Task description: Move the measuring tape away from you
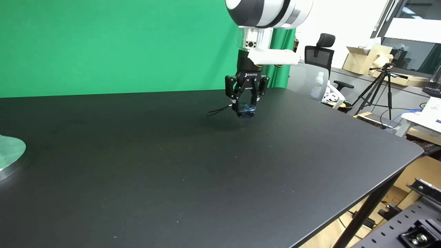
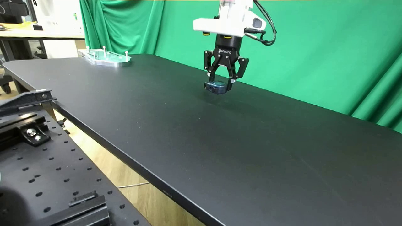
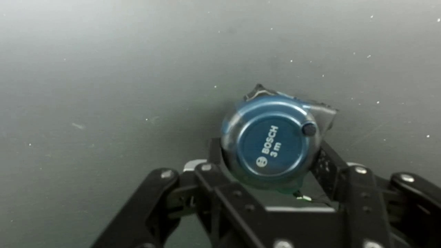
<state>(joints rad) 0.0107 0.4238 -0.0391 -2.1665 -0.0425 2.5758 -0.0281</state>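
The measuring tape is a small round blue case with a grey rim and white lettering. In the wrist view it sits between the two fingers of my gripper, which touch it on both sides. In both exterior views my gripper points down and is shut on the measuring tape. It holds the tape a little above the black table, with a faint shadow below. A thin dark wrist strap sticks out to one side of the tape in an exterior view.
The black table stretches beneath the gripper, with a green backdrop behind it. A pale green plate with silvery pegs stands at the table's far end. A perforated dark mount stands beside the table's edge.
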